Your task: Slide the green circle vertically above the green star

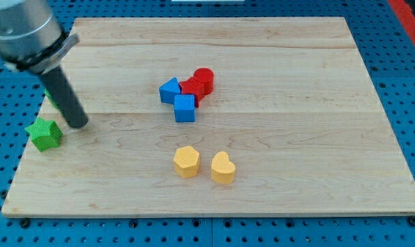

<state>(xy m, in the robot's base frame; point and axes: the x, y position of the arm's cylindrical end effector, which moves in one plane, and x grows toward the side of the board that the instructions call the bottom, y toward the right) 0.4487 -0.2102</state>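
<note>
Rod, no pincer fitted – nothing to spread or pinch; my tip (77,124) rests on the wooden board (296,171) near the view's left edge.
Green star (44,133) – just beside the tip, to its left and slightly lower.
Green circle – a sliver of green (50,98) shows behind the rod, above the star; shape cannot be told.
Board centre: blue triangle (169,90), blue cube (184,108), red star (191,88), red cylinder (204,80), clustered.
Lower centre: yellow hexagon (186,161), yellow heart (222,167)

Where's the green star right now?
The green star sits at the board's left edge in the camera view, just left of and below my tip, close to the green circle but far from the other blocks.
</note>
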